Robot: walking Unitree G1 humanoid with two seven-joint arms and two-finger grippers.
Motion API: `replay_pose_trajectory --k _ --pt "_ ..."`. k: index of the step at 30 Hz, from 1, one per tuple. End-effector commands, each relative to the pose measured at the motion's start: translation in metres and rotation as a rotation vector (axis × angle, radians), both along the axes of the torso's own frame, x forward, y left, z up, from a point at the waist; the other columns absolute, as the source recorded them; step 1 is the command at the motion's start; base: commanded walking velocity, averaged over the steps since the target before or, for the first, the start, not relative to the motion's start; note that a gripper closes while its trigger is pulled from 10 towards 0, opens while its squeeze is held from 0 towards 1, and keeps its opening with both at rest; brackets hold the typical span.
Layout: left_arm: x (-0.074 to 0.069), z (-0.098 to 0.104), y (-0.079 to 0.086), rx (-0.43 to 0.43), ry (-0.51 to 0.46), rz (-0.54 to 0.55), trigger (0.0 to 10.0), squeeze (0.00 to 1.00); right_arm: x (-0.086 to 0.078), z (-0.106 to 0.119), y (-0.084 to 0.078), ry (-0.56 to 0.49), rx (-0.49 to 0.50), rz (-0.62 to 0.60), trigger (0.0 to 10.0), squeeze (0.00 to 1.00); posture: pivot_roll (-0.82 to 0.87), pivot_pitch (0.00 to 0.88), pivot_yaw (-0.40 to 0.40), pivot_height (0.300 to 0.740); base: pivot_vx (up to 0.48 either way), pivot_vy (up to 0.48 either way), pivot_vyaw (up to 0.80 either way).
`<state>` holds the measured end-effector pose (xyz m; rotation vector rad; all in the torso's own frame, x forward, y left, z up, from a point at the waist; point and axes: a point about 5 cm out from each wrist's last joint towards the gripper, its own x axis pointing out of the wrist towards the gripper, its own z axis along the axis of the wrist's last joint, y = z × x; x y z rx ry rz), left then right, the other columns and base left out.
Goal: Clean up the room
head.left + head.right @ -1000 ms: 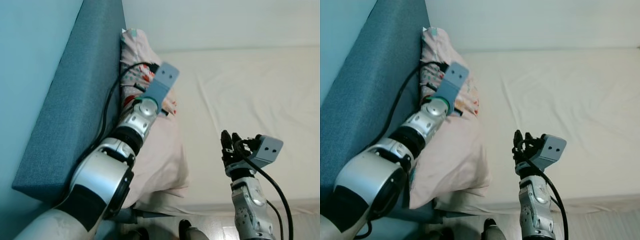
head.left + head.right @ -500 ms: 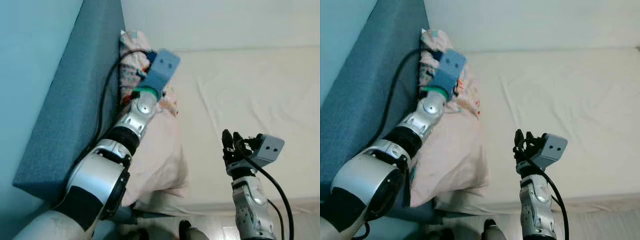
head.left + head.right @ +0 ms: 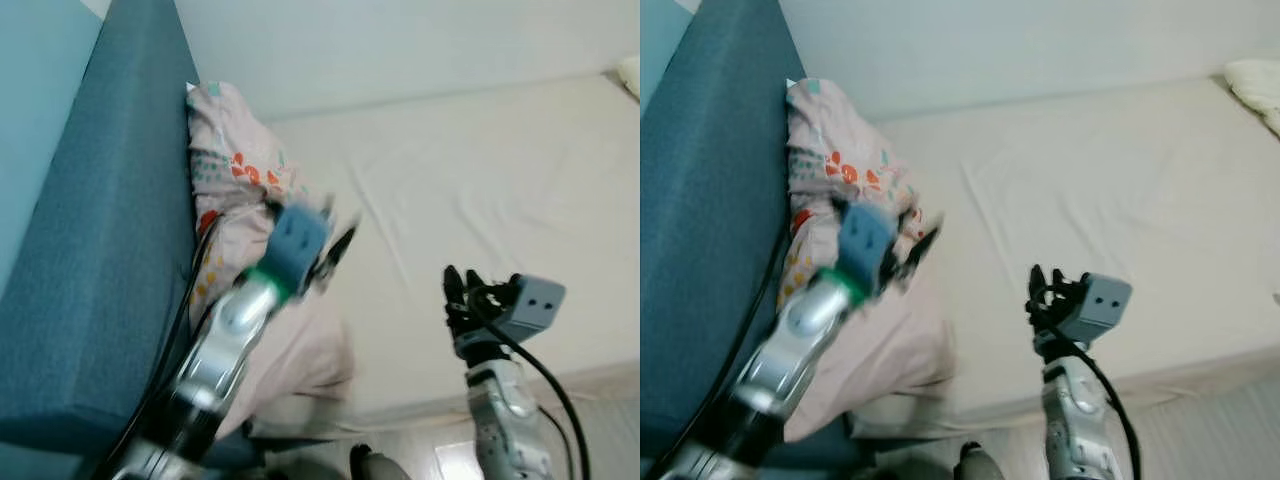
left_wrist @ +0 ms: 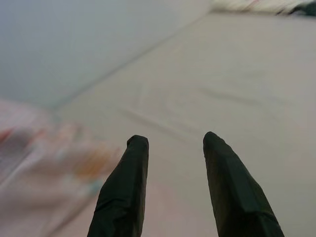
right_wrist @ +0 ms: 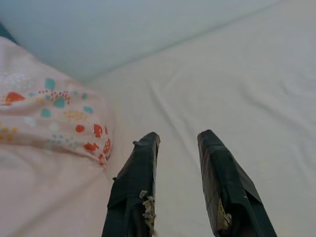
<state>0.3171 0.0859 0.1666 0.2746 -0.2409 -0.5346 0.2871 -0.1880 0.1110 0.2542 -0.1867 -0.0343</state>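
A pink pillow (image 3: 232, 178) with a red and teal print lies at the head of the bed, against the blue headboard (image 3: 90, 250). My left gripper (image 3: 336, 248), blurred by motion, hovers open over the pillow's inner edge where it meets the cream sheet (image 3: 480, 170). In the left wrist view its fingers (image 4: 124, 187) stand apart with nothing between them, above the sheet. My right gripper (image 3: 460, 280) is raised near the bed's front edge, open and empty. In the right wrist view the pillow (image 5: 44, 128) lies beside the right gripper (image 5: 177, 138).
A pale cloth or cushion (image 3: 1255, 85) sits at the far right of the bed. A white wall (image 3: 400, 40) runs behind the mattress. The mattress front edge (image 3: 560, 385) is just below my right arm, with floor beneath it.
The camera has turned, shifting the whole scene. My left gripper has pulled back from the far end of the pillow to its inner edge by the sheet. The right arm holds still.
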Motion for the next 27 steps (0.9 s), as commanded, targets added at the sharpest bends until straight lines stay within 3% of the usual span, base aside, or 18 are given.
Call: replay_pose_trajectory --k 1,5,11,16,27 --pt "-0.01 0.006 0.002 -0.003 -0.046 -0.032 10.0 0.0 -0.004 -0.007 0.01 0.023 -0.013 0.023 10.0 0.0 -0.03 0.152 0.09 0.739 0.0 0.0 0.0" --pt "-0.021 -0.019 0.017 0.004 0.049 -0.01 10.0 0.0 -0.007 -0.008 0.017 0.026 -0.051 0.041 10.0 0.0 -0.03 0.144 0.082 0.739 0.0 0.0 0.0" --pt "-0.026 -0.037 0.028 0.017 0.155 0.087 10.0 0.0 -0.006 -0.008 0.015 0.023 -0.057 0.018 10.0 0.0 -0.04 0.132 0.076 0.739 0.0 0.0 0.0" --pt "-0.03 -0.04 0.026 0.025 0.174 0.089 10.0 0.0 -0.007 -0.01 0.014 0.032 -0.072 0.013 10.0 0.0 -0.04 0.131 0.073 0.739 0.0 0.0 0.0" --pt "-0.024 -0.034 0.02 -0.001 0.181 0.116 10.0 0.0 -0.002 -0.004 0.012 0.014 -0.077 0.005 10.0 0.0 -0.05 0.124 0.075 0.739 0.0 0.0 0.0"
